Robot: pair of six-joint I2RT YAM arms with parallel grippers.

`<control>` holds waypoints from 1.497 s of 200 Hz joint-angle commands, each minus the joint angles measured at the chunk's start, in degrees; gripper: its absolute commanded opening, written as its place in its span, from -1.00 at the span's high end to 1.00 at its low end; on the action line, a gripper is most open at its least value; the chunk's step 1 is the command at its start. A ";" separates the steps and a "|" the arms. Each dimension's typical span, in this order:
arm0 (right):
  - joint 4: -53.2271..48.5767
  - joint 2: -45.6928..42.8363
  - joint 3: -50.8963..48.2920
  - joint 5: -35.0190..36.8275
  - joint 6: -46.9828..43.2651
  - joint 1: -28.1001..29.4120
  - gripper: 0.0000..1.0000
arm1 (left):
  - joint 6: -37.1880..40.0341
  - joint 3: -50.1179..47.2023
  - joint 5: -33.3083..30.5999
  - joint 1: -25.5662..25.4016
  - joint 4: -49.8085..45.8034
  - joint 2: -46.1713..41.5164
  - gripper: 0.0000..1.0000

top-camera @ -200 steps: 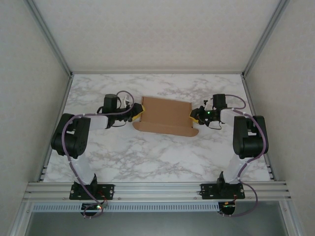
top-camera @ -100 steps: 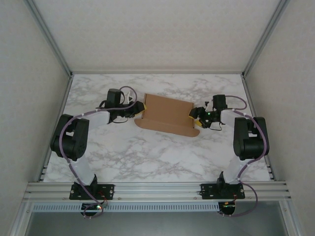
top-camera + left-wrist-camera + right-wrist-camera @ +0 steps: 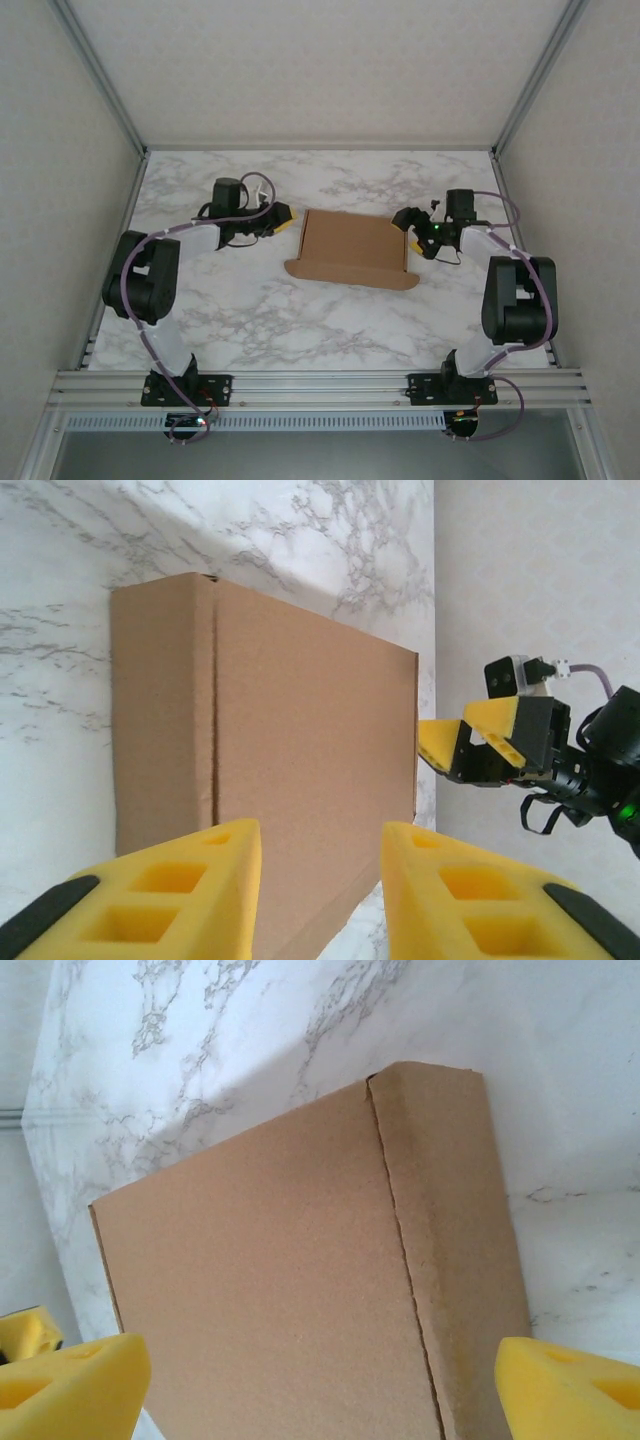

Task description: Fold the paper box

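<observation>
Two sets of jaws are flanking the paper box [image 3: 352, 248], which is lying flat near the middle of the tabletop [image 3: 250, 320], with a long flap [image 3: 350, 274] spreading out from its 6 o'clock edge. That flap is looking like the next part to fold. Both sides should probably be working together, one steadying while the other lifts, since light cardboard is liable to skid or swivel under a lone push. The left jaws, at the box's 9 o'clock, are standing partly parted, holding nothing and clear of the cardboard. The right jaws, at 3 o'clock, are gaping wide and gripping nothing; whether they are grazing the box's corner I cannot tell.
</observation>
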 commanded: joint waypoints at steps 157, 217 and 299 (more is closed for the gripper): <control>2.17 0.78 -9.51 2.16 1.56 -2.38 0.55 | 6.98 0.28 -1.68 -1.20 -3.64 5.09 -0.31; 2.48 -0.33 -12.39 2.30 1.40 -4.15 0.57 | 7.37 2.01 0.83 -2.69 -1.19 6.18 -0.42; 0.98 -0.97 -12.11 2.69 0.14 -4.12 0.57 | 9.44 6.66 2.11 -6.00 -1.13 12.43 -0.48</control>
